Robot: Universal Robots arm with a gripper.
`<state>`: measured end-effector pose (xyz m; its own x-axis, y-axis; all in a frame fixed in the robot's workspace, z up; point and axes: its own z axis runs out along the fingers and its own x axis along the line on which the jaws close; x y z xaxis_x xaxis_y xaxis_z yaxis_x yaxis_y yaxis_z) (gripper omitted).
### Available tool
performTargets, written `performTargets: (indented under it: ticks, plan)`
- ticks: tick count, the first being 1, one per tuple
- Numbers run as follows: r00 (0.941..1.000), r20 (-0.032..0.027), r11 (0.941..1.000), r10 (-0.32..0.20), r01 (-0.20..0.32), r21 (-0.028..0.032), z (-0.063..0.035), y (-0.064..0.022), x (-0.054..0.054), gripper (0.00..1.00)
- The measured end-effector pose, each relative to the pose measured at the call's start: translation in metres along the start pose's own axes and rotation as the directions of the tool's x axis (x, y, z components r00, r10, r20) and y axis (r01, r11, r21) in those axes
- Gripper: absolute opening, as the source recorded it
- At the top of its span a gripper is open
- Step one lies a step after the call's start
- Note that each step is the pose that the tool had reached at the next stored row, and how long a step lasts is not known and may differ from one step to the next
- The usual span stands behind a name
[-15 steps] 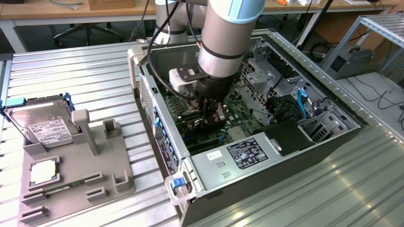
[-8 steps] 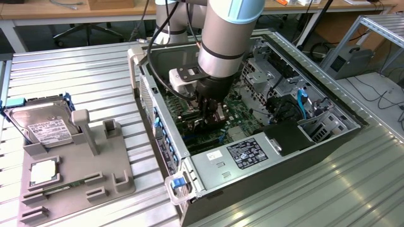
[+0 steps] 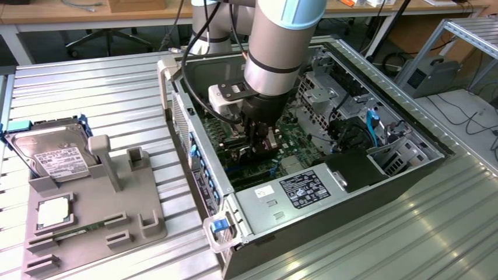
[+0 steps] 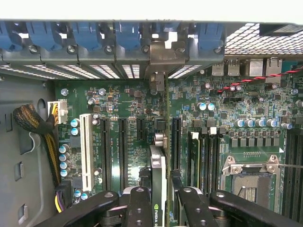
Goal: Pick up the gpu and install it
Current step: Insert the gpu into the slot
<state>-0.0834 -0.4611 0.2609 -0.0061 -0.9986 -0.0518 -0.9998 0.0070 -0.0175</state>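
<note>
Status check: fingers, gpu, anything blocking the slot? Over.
Fingers shut on gpu, card edge-on. Inside computer case, over motherboard, between black slots. Slot beneath hidden by card; no obstruction seen.

In the wrist view the green motherboard (image 4: 128, 94) ahead of the black fingers (image 4: 139, 208) is evenly lit. The rim of the open metal computer case (image 4: 142, 9) beyond it is washed out near white, and the thin dark gpu (image 4: 158, 175) between the fingers gleams palely along its edge. In the exterior view soft overhead light streaks the ribbed silver metal tabletop (image 3: 374, 233) with glare, while the case interior under the fingers is dimmer.
</note>
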Motion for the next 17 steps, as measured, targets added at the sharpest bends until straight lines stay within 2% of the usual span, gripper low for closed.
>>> performTargets:
  ticks: [12, 14, 17]
  plan:
    - [1.0, 0.0, 1.0, 0.0, 0.0, 0.0, 0.0, 0.0, 0.0, 0.27]
    - [1.0, 0.0, 1.0, 0.0, 0.0, 0.0, 0.0, 0.0, 0.0, 0.4]
    - [1.0, -0.0002, 1.0, 0.0, 0.0, -0.0001, -0.0017, 0.0, -0.0001, 0.4]
